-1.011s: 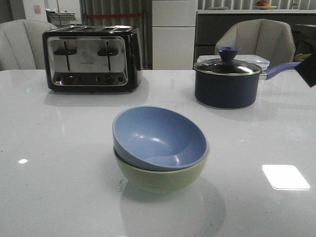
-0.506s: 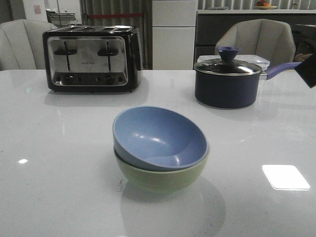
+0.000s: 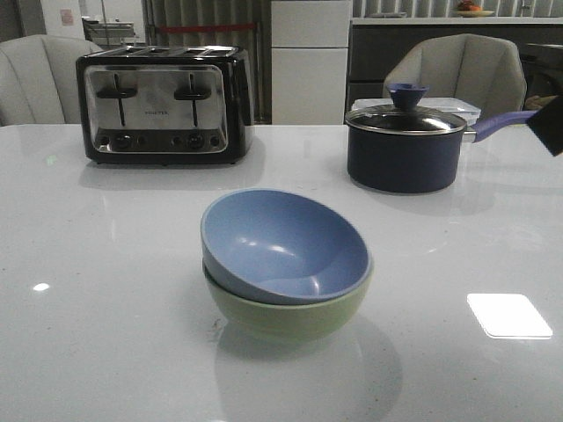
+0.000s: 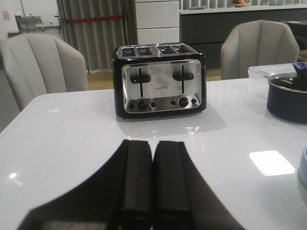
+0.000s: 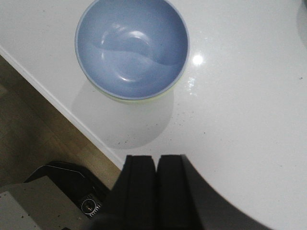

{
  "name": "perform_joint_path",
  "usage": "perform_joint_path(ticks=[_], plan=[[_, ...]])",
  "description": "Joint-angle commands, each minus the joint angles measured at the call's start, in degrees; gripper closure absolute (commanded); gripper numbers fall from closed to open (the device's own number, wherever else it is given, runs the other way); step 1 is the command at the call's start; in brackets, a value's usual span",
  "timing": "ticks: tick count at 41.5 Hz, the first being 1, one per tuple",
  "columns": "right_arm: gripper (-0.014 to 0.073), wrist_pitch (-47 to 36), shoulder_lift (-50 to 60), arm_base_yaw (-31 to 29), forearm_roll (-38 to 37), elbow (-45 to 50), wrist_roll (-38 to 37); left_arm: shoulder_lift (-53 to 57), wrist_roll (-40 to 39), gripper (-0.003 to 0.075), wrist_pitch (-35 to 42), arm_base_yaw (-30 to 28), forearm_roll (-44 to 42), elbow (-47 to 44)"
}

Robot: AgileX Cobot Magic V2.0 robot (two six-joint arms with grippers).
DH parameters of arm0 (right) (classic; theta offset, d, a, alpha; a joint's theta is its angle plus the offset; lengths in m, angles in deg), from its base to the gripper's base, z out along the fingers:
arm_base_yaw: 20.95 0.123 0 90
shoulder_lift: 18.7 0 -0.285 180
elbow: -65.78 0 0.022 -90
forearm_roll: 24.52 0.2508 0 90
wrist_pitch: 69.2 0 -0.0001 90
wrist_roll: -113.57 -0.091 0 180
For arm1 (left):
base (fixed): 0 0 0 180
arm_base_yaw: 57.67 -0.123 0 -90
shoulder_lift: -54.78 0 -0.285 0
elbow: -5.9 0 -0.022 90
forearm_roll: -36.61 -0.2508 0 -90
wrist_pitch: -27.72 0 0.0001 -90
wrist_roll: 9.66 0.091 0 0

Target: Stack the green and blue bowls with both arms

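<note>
The blue bowl (image 3: 283, 246) is seated, slightly tilted, inside the green bowl (image 3: 286, 314) at mid-table; stacking is judged complete. The left gripper (image 4: 152, 184) and right gripper (image 5: 156, 184) are pressed together, empty, clear of both bowls.

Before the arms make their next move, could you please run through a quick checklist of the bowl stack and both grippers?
1. Blue bowl nested in green bowl: ok.
2. Blue bowl sitting level: not ok, it tilts in the front view, its rim higher on the left.
3. Left gripper empty and off the bowls: ok, fingers together, facing the toaster.
4. Right gripper empty: ok, fingers together, apart from the stack.
5. Stack apart from the saucepan and toaster: ok.
6. Green bowl flat on the table: ok.
</note>
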Motion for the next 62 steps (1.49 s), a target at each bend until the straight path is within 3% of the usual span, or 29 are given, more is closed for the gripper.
perform_joint_path(ticks=[1, 10, 20, 62], plan=[[0.0537, -3.0, 0.5, 0.1, -0.1, -1.7, 0.6, 1.2, -2.5, 0.0626, 8.6, -1.0, 0.1, -1.7], [0.0537, -3.0, 0.5, 0.1, -0.1, -1.7, 0.6, 3.4, -17.7, 0.0627, 11.5, -1.7, -10.9, -7.2], [0.0537, -3.0, 0.5, 0.1, -0.1, -1.7, 0.6, 3.4, -17.9, 0.0627, 15.5, -2.0, -11.0, -8.9], [0.0537, -3.2, 0.5, 0.1, -0.1, -1.6, 0.6, 3.4, -17.9, 0.0627, 15.4, -1.9, -11.0, -8.9]])
